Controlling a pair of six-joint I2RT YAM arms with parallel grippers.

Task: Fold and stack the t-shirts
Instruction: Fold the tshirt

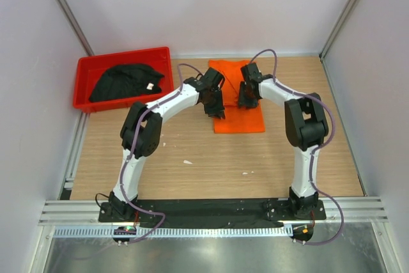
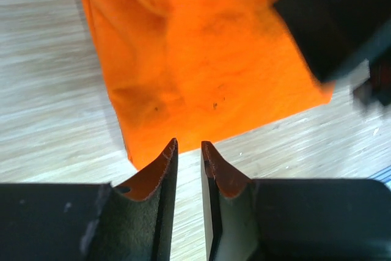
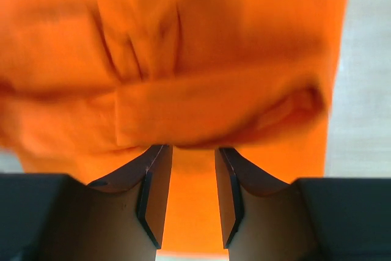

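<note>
The orange t-shirt (image 1: 239,121) is lying at twelve o'clock on the table (image 1: 192,177), gathered into a narrow rectangle. It is bright and plain, with a soft ridge of doubled cloth crossing it in the right wrist view. It is looking light and limp, likely sliding easily on the wood, so it is probably calling for pinches at a hem or corner, both sides lifting together. The left gripper (image 2: 188,143) is hovering at the shirt's seven o'clock corner, its jaws a narrow slit with bare wood between. The right gripper (image 3: 193,148) is sitting over the ridge near the shirt's middle, its jaws slightly wider and clamping nothing visibly. The black t-shirt (image 1: 124,81) is lying crumpled in the red bin (image 1: 115,102) at ten o'clock.
</note>
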